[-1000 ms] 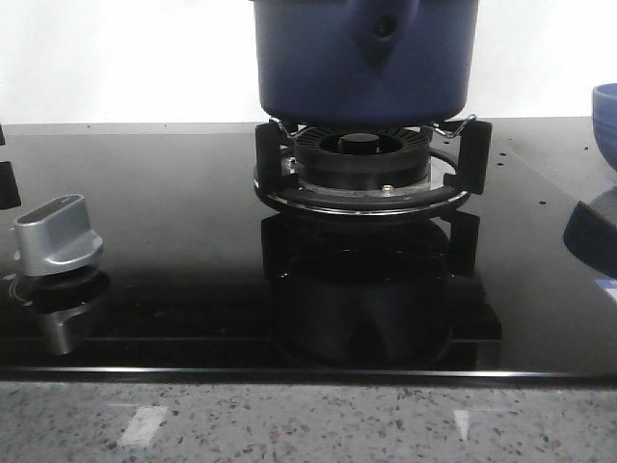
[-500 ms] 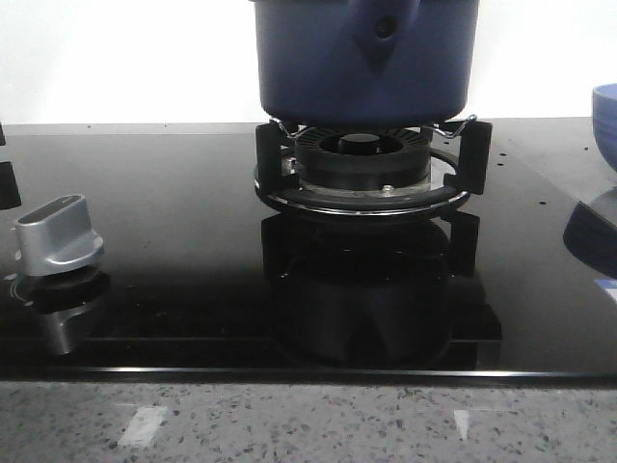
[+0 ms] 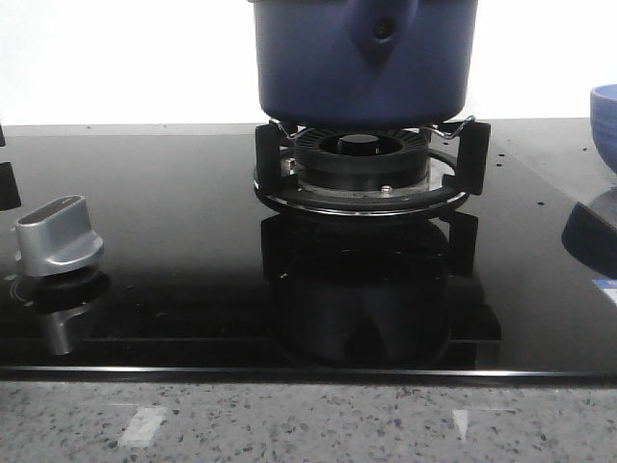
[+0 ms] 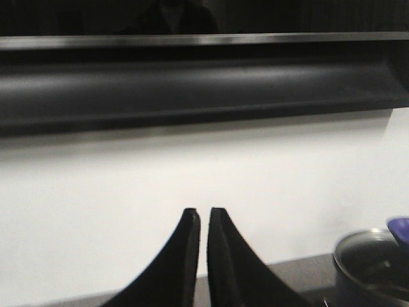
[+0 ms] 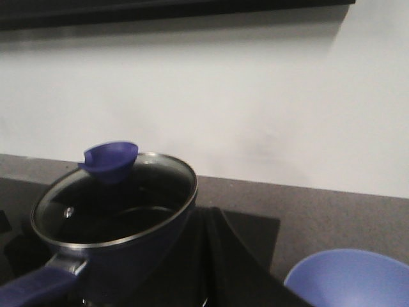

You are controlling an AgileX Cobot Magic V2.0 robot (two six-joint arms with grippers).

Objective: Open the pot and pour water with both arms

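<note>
Pot: the navy pot sits on the burner grate at the middle of a black glass hob, its handle mount with the small round hole facing the front camera.
Lid: a glass lid with a metal rim covers the pot; a blue knob stands on it, seen from the right wrist.
Handle: a blue handle juts from the pot wall toward the right wrist camera.
Left gripper: the left gripper hangs in front of a white wall, its two dark fingers nearly pressed together with only a thin slit between them, holding nothing; the pot shows off to one side, well apart.
Right gripper: dark fingers of the right gripper show low in its own view just beside the pot; how far apart they stand cannot be told.
Bowl: a smaller blue bowl stands at the hob's right edge.
Dial: a silver dial sits on the hob at front left.
Counter: speckled grey counter runs along the front.
</note>
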